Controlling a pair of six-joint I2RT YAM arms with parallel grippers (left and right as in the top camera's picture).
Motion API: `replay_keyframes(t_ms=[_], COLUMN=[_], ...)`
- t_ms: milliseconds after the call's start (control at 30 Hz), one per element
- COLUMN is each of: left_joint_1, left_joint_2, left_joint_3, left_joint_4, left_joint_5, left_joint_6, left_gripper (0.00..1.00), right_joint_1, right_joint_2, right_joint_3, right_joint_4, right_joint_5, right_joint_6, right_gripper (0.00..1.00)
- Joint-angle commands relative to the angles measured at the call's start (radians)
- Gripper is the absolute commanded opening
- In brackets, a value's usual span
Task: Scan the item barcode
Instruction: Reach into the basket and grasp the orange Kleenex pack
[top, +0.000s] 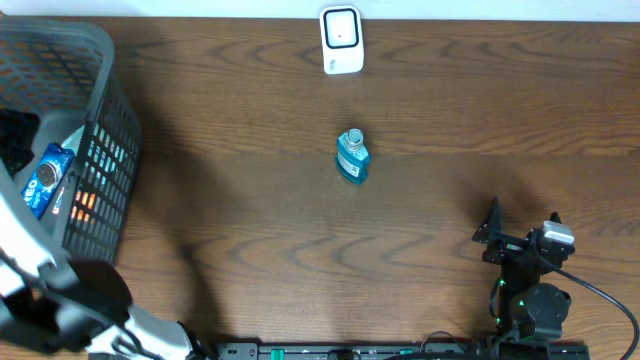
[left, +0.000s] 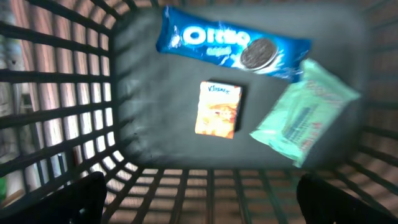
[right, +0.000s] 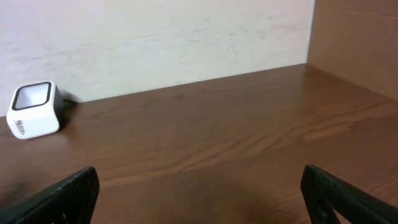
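Starting at the left, a dark basket (top: 105, 120) with holes in its sides sits at the edge of the brown table (top: 250, 230). The left gripper (left: 199, 205) hangs over the basket and looks straight down into it. Its two black fingers (left: 65, 202) show only at the bottom corners of the left wrist view. They are far apart, so the jaws are wide open, and they hold nothing. Three things lie on the basket floor, and that view is a bit blurry. A blue Oreo pack (left: 230, 46) lies at the top. A small orange box (left: 217, 109) lies just under it, in the middle. A pale green soft pack (left: 305, 115) lies tilted to the right of the box, and its top corner meets the Oreo pack. In the middle of the table a small blue bottle (top: 352, 155) sits on its own, and nothing touches it. The white scanner (top: 341, 40) sits past it at the far edge, by the wall (right: 155, 37), well apart from the bottle. At the right, the right gripper (right: 199, 199) hangs above the table near its front. Its fingers (right: 65, 196) are spread wide too, and nothing is between them
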Motion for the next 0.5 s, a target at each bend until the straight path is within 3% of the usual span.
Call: replay_keyframes(t_ms=[0,267,467], left_joint_1=[0.008,0.008,0.008], left_joint_2=[0.171,0.385,0.422], left_joint_3=[-0.006,-0.01,-0.107], left_joint_4=[-0.007,0.006,0.099], left_joint_5=[0.029,0.032,0.032], left_joint_6=[0.028,0.027,0.032], left_gripper=[0.98,0.98,0.98], right_joint_1=[-0.002,-0.002,-0.002], right_joint_2=[-0.005,-0.005,-0.005], right_joint_3=[-0.001,-0.001,-0.001], right_joint_4=[-0.004,-0.004,-0.004], right_joint_5=[-0.001,-0.001,-0.002], right_joint_6=[0.011,0.011,0.011], right_gripper=[0.99,0.99,0.99])
